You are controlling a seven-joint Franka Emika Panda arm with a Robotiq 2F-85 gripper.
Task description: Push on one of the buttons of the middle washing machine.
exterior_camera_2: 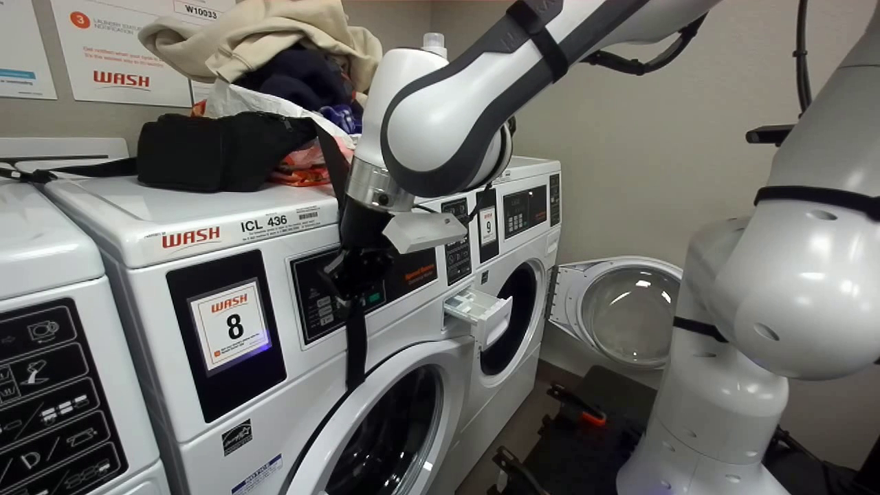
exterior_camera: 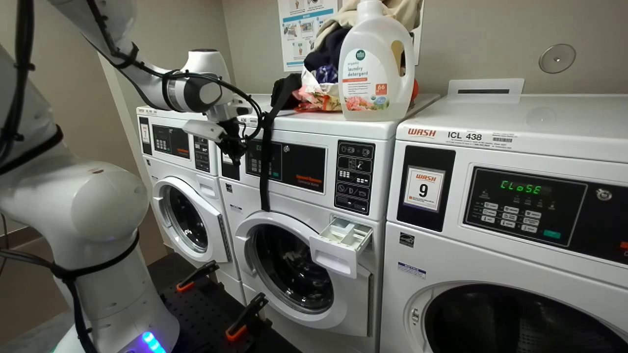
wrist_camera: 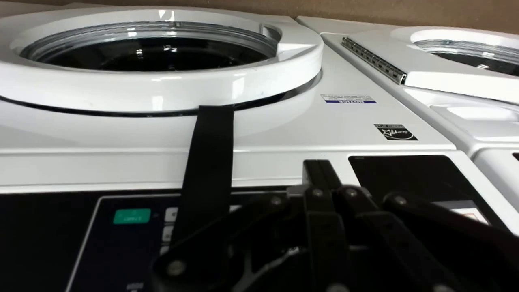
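Observation:
The middle washing machine is the white washer (exterior_camera: 299,205) with a round door; it also shows in an exterior view (exterior_camera_2: 199,447), with an "8" placard (exterior_camera_2: 235,326), and in the wrist view (wrist_camera: 275,134). Its dark control panel (exterior_camera: 306,162) has a green button (wrist_camera: 131,216) and white buttons (wrist_camera: 171,215). My gripper (exterior_camera: 237,159) is shut and empty, pointing down in front of the panel's left part. In the wrist view the fingertips (wrist_camera: 320,168) meet, right of the buttons. A black strap (wrist_camera: 211,162) and the gripper hide some buttons. Contact with the panel cannot be told.
The strap (exterior_camera: 265,171) hangs from a black bag (exterior_camera_2: 213,151) down to the door. The detergent drawer (exterior_camera: 338,255) stands open. A detergent bottle (exterior_camera: 370,73) and a clothes pile (exterior_camera_2: 289,62) are on top. The "9" washer (exterior_camera: 427,255) stands alongside.

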